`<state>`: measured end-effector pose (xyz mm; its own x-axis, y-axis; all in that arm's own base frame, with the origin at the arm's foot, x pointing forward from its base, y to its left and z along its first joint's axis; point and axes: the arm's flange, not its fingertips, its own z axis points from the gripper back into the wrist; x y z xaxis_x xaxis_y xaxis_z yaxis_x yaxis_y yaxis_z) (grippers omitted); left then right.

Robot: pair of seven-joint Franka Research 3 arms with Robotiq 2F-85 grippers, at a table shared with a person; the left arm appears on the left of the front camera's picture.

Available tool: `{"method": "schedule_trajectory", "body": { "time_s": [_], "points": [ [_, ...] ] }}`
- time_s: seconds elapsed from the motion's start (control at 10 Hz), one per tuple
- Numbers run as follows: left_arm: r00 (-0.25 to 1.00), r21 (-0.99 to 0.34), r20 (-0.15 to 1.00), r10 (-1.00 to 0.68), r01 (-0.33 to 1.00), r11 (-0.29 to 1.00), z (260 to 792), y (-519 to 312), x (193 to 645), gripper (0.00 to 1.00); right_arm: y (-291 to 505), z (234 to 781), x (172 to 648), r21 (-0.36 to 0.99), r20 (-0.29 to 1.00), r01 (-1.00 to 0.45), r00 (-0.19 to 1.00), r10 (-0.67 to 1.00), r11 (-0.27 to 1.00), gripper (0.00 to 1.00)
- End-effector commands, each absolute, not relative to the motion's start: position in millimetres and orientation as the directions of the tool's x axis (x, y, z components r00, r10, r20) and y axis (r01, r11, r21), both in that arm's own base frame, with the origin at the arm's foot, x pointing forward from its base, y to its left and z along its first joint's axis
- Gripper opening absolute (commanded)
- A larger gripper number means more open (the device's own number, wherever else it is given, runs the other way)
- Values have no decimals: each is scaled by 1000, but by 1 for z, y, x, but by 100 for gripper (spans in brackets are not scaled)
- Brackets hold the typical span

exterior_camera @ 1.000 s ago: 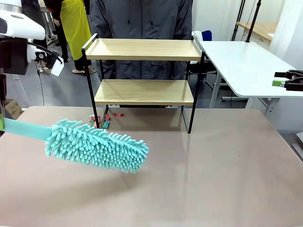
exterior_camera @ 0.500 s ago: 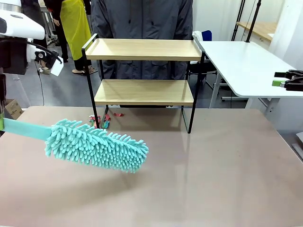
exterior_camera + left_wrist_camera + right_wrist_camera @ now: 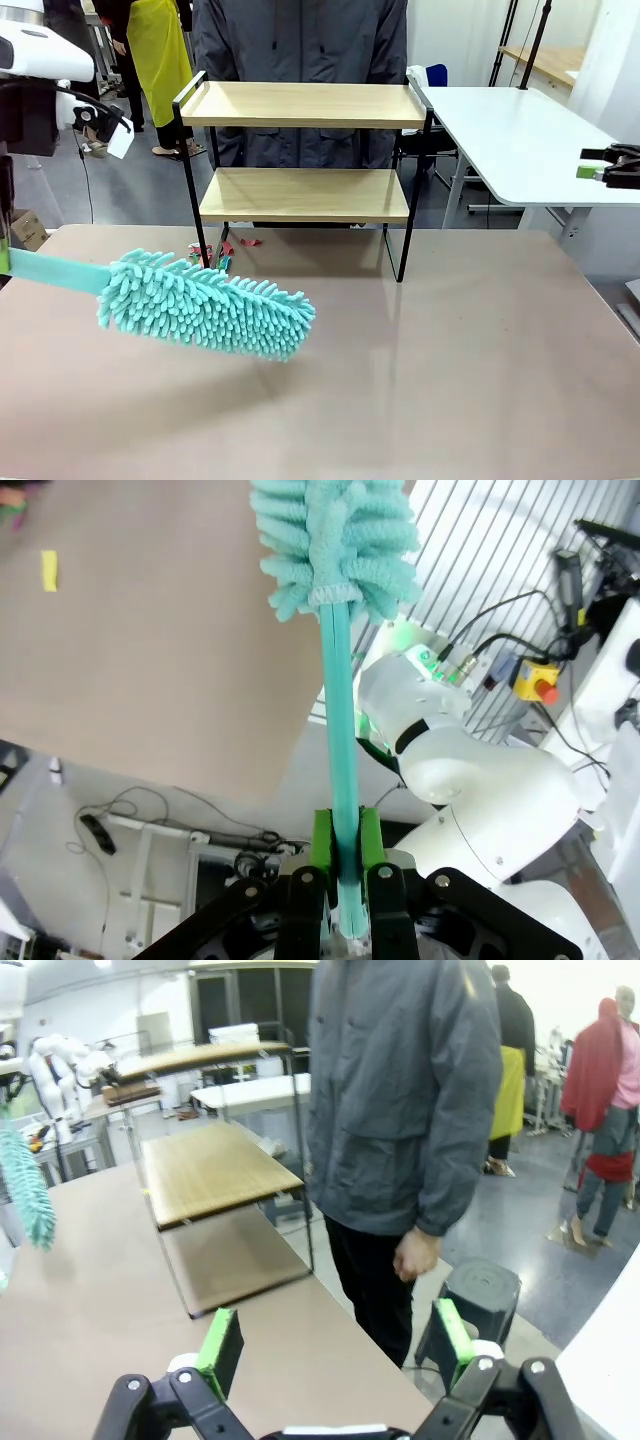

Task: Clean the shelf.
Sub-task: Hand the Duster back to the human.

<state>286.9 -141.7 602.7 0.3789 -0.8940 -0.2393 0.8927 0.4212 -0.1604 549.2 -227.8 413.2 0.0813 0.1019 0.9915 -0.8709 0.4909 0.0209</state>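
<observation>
Left gripper (image 3: 345, 880) clamped on duster (image 3: 205, 306) handle, head low over table (image 3: 450, 350), well short of shelf (image 3: 305, 150) at far edge; right gripper (image 3: 330, 1345) agape, idle; wiping seemingly not begun, both boards left.

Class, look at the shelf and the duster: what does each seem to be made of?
Shelf: two light boards with visible grain, probably wood or wood-look laminate, in a thin matte black frame, likely metal. Duster: teal head of soft, noodle-like tufts, probably microfibre chenille; its flat teal handle looks like smooth plastic.
</observation>
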Motion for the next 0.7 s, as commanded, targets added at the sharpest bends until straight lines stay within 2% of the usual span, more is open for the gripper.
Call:
{"method": "schedule_trajectory", "body": {
  "time_s": [0.0, 0.2, 0.3, 0.4, 0.6],
  "points": [
    [316, -192, -135, -939, 921, 338, 602, -148, 293, 13, -206, 464, 518, 56, 993, -917, 92, 74, 394, 100],
    [245, -206, -28, -969, 947, 245, 596, -159, 300, 13, -168, 490, 489, 120, 990, -949, 136, 37, 291, 100],
    [246, -194, 18, -969, 952, 238, 590, -162, 298, 13, -153, 489, 477, 158, 985, -951, 172, 30, 264, 100],
    [231, -184, 106, -967, 960, 209, 586, -164, 304, 13, -123, 486, 458, 249, 966, -946, 257, 17, 208, 100],
    [181, -144, 228, -957, 978, 151, 573, -169, 311, 13, -87, 473, 434, 294, 953, -938, 303, 24, 183, 100]
  ]
}}
